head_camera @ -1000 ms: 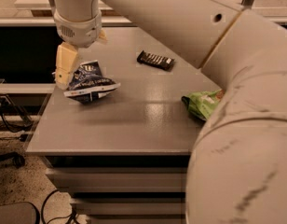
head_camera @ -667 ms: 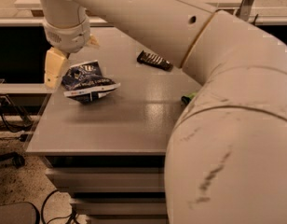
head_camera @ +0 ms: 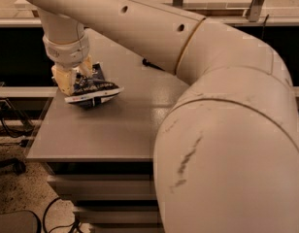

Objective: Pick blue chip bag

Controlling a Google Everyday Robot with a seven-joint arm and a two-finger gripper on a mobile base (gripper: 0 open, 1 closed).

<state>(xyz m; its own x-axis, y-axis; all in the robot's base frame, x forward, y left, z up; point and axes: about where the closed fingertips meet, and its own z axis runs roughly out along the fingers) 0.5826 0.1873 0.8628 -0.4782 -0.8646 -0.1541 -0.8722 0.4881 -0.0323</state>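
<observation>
The arm (head_camera: 212,130) fills most of the view. It sweeps from the lower right up and across to the table's left rear part, and its bulk hides the table's right side. The table (head_camera: 106,130) is a plain grey top with a bare stretch along its front.

The blue chip bag (head_camera: 97,88) lies on the table close to its left edge, toward the rear. It is dark navy and glossy with pale lettering on its face. A white strip runs along the edge facing the table's front, and there is shadow beneath that edge.

The gripper (head_camera: 74,79) comes down from the wrist onto the end of the bag nearest the table's left edge and looks to be touching it. Whether the jaws are released or already clenched on the bag cannot be told from here.

The bag is likely very light, soft and puffed with air. Its slick film could slide out of a shallow pinch, and the chips inside would crush under a hard squeeze. The best hold is probably across the flat sealed end or a gathered fold of film, not the swollen middle. That takes a moderate squeeze and a straight lift clear of the table.
</observation>
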